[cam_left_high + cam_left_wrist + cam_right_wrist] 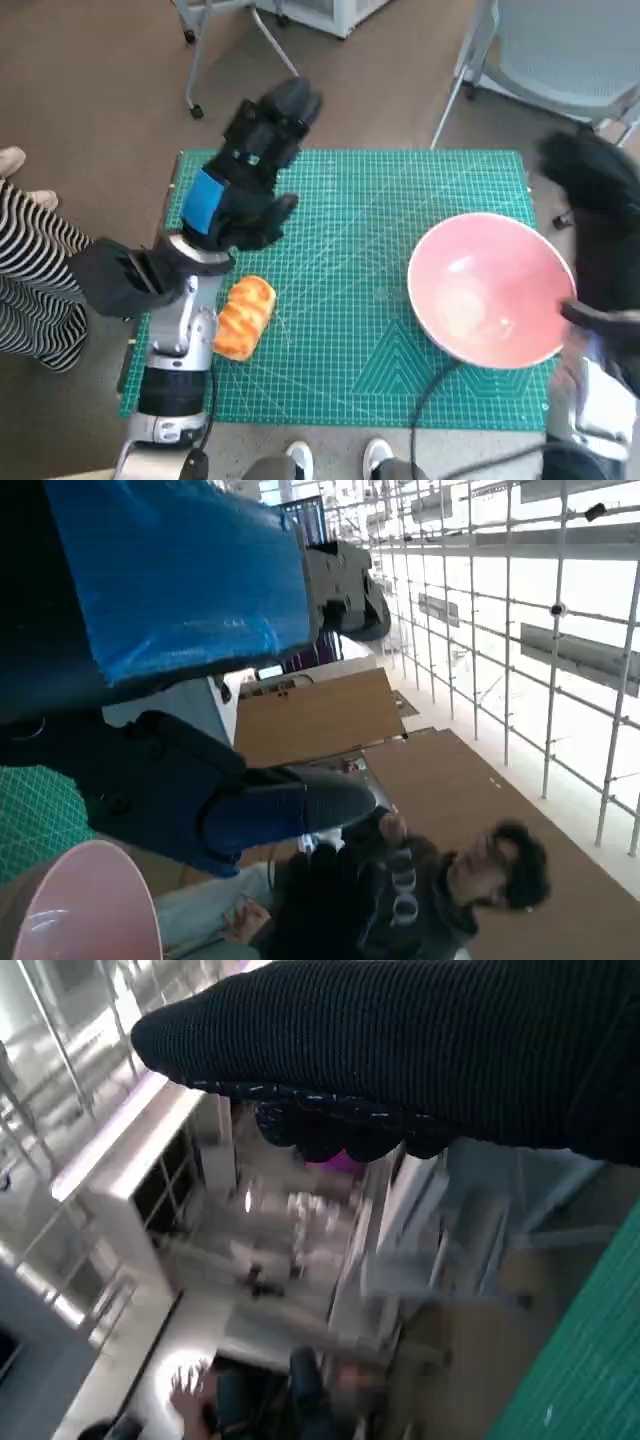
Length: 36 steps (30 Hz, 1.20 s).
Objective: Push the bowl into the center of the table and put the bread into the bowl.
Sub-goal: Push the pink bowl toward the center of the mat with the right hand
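Observation:
The pink bowl [490, 290] sits empty on the right part of the green mat [360, 200], close to its right edge; its rim [90, 900] also shows in the left wrist view. A golden bread roll [245, 316] lies near the mat's left front, beside my left forearm. My left hand [250, 175], blue tape on its back, is raised over the mat's left rear with fingers stretched out, holding nothing. My gloved right hand [600, 215] is blurred, just right of the bowl's rim and a little behind it, with nothing in it. The glove [450, 1050] fills the right wrist view's top.
A person in striped clothes [30, 260] stands at the table's left. Shoes [300, 455] show at the front edge. A black cable [440, 385] crosses the mat's front right. Chair legs [195, 70] and an office chair [560, 50] stand behind. Another person [400, 890] sits opposite.

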Each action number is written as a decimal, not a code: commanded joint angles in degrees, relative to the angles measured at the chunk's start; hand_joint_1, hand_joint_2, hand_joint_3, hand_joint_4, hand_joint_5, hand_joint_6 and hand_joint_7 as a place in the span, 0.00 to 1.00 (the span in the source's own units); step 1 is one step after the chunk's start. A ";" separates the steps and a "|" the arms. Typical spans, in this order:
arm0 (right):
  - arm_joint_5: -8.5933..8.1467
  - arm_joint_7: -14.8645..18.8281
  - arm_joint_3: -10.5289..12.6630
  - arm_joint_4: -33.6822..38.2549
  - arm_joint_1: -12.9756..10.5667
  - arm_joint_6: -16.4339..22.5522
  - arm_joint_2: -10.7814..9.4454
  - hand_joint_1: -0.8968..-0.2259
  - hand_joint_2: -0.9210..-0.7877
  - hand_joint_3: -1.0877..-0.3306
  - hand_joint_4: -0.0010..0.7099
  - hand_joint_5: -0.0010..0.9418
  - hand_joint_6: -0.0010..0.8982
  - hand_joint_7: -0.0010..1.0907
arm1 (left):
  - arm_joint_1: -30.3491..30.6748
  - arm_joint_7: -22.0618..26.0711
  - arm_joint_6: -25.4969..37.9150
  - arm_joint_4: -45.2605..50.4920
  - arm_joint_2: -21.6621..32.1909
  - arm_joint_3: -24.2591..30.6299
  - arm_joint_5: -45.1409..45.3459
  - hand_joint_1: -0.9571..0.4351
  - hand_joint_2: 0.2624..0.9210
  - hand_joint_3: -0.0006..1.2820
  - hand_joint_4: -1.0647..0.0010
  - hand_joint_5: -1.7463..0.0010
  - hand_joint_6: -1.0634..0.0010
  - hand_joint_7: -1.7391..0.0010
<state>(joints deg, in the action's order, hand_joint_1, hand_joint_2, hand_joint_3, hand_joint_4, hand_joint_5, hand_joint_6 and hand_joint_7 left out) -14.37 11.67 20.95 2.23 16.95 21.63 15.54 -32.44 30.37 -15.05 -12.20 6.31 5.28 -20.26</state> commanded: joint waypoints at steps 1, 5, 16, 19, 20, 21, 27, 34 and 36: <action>0.52 -2.99 4.46 4.24 -3.02 1.59 1.26 0.32 0.00 0.41 0.22 0.00 0.01 0.56 | 0.93 0.03 -1.20 0.26 0.54 0.63 0.11 0.32 0.83 0.44 1.00 0.91 1.00 0.72; 0.76 -3.68 6.62 10.28 -3.30 4.68 2.42 0.33 0.00 0.40 0.20 0.00 0.00 0.54 | 0.90 -0.02 -2.05 -0.71 0.57 0.84 0.33 0.31 0.86 0.42 1.00 0.91 1.00 0.72; 0.99 -4.39 8.42 30.70 -1.28 12.26 3.67 0.38 0.00 0.36 0.20 0.00 0.00 0.52 | 0.52 -0.38 -3.30 -2.14 0.78 1.09 0.85 0.30 0.91 0.37 1.00 0.91 1.00 0.72; 1.00 -4.14 8.11 35.51 -0.23 14.10 4.00 0.39 0.00 0.36 0.20 0.00 0.00 0.52 | 0.44 -0.47 -3.38 -2.18 0.87 1.09 0.86 0.30 0.92 0.35 0.99 0.91 1.00 0.72; 0.95 -4.04 8.01 36.66 0.06 14.64 4.13 0.39 0.00 0.36 0.20 0.00 0.00 0.51 | 0.42 -0.49 -3.40 -2.19 0.88 1.09 0.86 0.30 0.93 0.35 0.99 0.91 1.00 0.72; 0.89 -3.96 7.94 37.50 0.30 15.12 4.25 0.39 0.00 0.36 0.20 0.00 0.00 0.51 | 0.42 -0.51 -3.42 -2.20 0.88 1.08 0.86 0.30 0.93 0.34 0.99 0.91 1.00 0.72; 1.95 -4.64 6.34 47.21 2.13 14.36 3.45 0.44 0.00 0.31 0.21 0.00 0.02 0.49 | 0.68 -0.69 -3.37 -1.85 1.10 1.00 1.10 0.30 0.94 0.34 0.99 0.91 1.00 0.71; 1.20 -4.13 4.60 52.86 4.83 14.37 1.68 0.49 0.00 0.26 0.23 0.01 0.07 0.46 | 0.95 -0.52 -3.33 -1.65 1.47 1.07 1.02 0.30 0.94 0.33 0.99 0.91 1.00 0.72; 0.92 -3.66 4.14 53.64 5.49 14.49 0.89 0.51 0.00 0.26 0.23 0.01 0.07 0.45 | 1.04 -0.38 -3.11 -1.54 1.67 1.12 0.81 0.30 0.95 0.33 0.99 0.91 1.00 0.72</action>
<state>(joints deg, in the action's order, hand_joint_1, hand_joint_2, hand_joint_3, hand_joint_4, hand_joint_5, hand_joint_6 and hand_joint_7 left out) -13.27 7.58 25.91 53.84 21.77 36.92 18.02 -31.88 29.86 -17.86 -14.32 7.43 6.21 -19.80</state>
